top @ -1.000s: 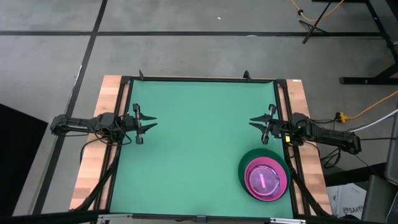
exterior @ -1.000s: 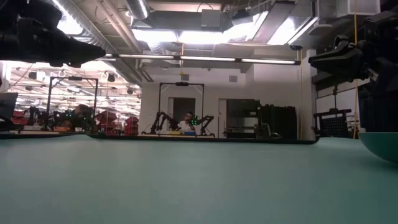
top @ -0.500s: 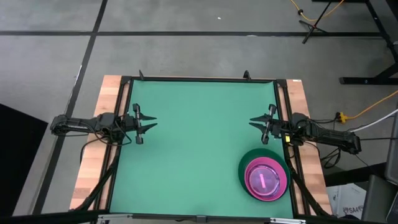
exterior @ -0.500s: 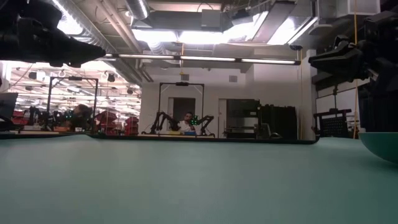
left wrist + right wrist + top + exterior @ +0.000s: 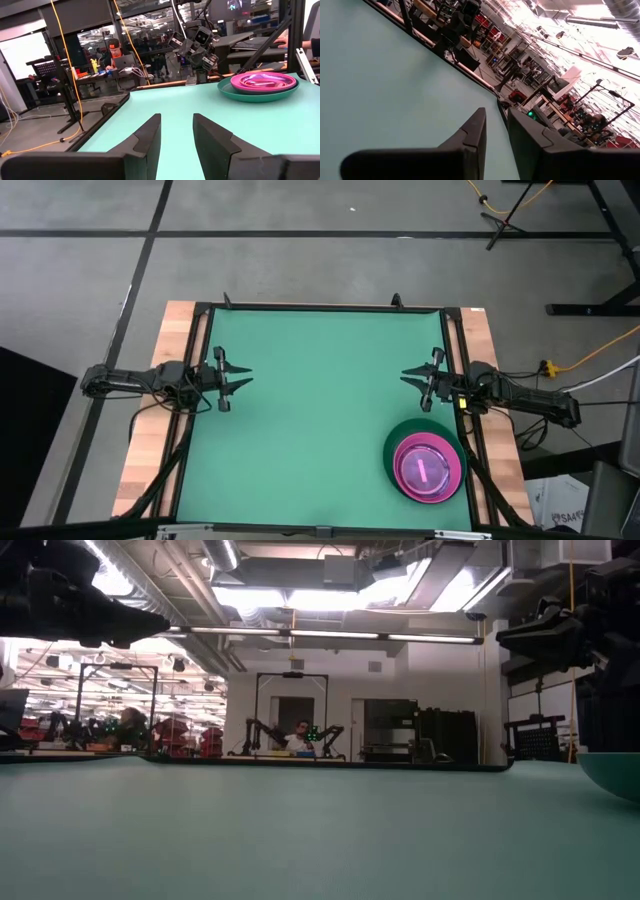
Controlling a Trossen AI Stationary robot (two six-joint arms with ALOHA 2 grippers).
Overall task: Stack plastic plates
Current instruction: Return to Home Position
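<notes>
The plastic plates stand in one stack at the table's near right. A large dark green plate [image 5: 397, 442] rests on the green mat, and pink plates [image 5: 428, 466] lie nested on top of it. The left wrist view shows the same stack, green plate [image 5: 240, 94] under pink ones [image 5: 265, 80]. My left gripper [image 5: 240, 379] hovers level at the table's left edge, open with nothing between its fingers [image 5: 177, 117]. My right gripper [image 5: 408, 377] hovers level at the right edge, beyond the stack, with a narrow bare gap between its fingers [image 5: 496, 112].
The green mat [image 5: 310, 410] lies bare between the two arms. A black frame rail [image 5: 320, 307] and wooden strips [image 5: 150, 430] border it. Beyond the table a person sits at a laptop [image 5: 116, 52], among stands and cables.
</notes>
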